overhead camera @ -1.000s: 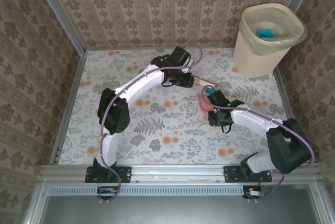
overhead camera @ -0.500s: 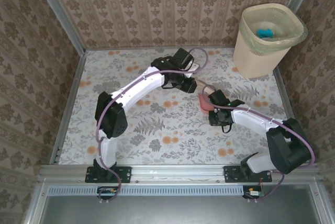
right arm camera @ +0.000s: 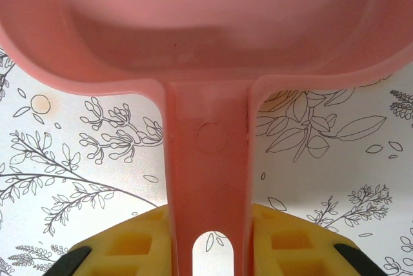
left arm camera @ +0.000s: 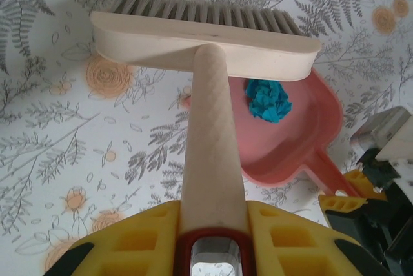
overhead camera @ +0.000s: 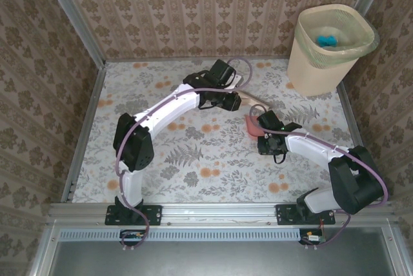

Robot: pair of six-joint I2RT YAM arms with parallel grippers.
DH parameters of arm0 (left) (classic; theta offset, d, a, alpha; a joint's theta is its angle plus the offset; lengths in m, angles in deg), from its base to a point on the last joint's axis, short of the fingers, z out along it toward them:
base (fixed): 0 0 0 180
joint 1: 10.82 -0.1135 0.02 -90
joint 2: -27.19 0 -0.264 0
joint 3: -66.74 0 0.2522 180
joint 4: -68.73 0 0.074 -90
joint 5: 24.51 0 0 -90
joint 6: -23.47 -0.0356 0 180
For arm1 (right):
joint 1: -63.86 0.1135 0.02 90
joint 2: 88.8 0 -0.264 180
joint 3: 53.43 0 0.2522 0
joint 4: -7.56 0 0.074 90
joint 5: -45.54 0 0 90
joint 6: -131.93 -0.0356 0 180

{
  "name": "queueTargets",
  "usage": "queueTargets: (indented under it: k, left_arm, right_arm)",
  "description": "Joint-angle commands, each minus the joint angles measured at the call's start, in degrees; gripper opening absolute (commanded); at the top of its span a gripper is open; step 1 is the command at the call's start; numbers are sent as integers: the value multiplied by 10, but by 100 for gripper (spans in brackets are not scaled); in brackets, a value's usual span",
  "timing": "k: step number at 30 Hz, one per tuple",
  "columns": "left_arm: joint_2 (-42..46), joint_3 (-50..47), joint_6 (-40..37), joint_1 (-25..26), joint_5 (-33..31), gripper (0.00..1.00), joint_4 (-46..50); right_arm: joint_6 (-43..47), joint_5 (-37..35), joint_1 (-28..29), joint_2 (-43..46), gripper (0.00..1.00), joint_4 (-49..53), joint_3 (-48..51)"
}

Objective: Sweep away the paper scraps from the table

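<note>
Now the big flat table with its grey fern print [overhead camera: 193, 166] looks much the same as a moment ago. The tall cream plastic basket [overhead camera: 329, 50] in the far right corner has not moved.

What has changed is the left arm [overhead camera: 164, 103]. Its elbow has slid a bit to the left, and it has slightly raised the cream plastic brush with grey bristles [left arm camera: 206, 47] over the mouth of the pink plastic dustpan [left arm camera: 303, 128]. The right arm [overhead camera: 316, 150] and the pan have stayed put. I think this means the sweep is not done yet and the pan is not ready to go to the basket.

The left fingers [left arm camera: 132, 240] are pinched tight on the brush handle. The right fingers [right arm camera: 290, 244] are clamped on the pan's handle.

The small crumpled teal paper scrap [left arm camera: 268, 100] lies inside the pan, right beside the brush head. It looks soft, wrinkly and very light.
</note>
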Motion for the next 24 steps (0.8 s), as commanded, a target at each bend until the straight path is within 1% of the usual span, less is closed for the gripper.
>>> queueTargets:
  k: [1, 5, 12, 18, 19, 24]
  left_arm:
    - [-24, 43, -44, 16, 11, 0, 21]
    - [-32, 65, -103, 30, 10, 0, 79]
    - [-17, 54, -158, 30, 30, 0, 139]
    - [30, 5, -177, 30, 76, 0, 113]
    - [37, -2, -178, 30, 80, 0, 108]
    - [70, -32, -162, 20, 79, 0, 73]
  right_arm:
    - [-4, 1, -4, -6, 0, 6, 4]
    - [-4, 2, -5, -3, 0, 6, 4]
    - [-5, 2, -7, 1, 0, 7, 6]
    - [-6, 0, -10, 1, 0, 6, 11]
    - [-7, 0, -10, 17, 0, 6, 11]
    - [-8, 2, -13, 27, 0, 6, 16]
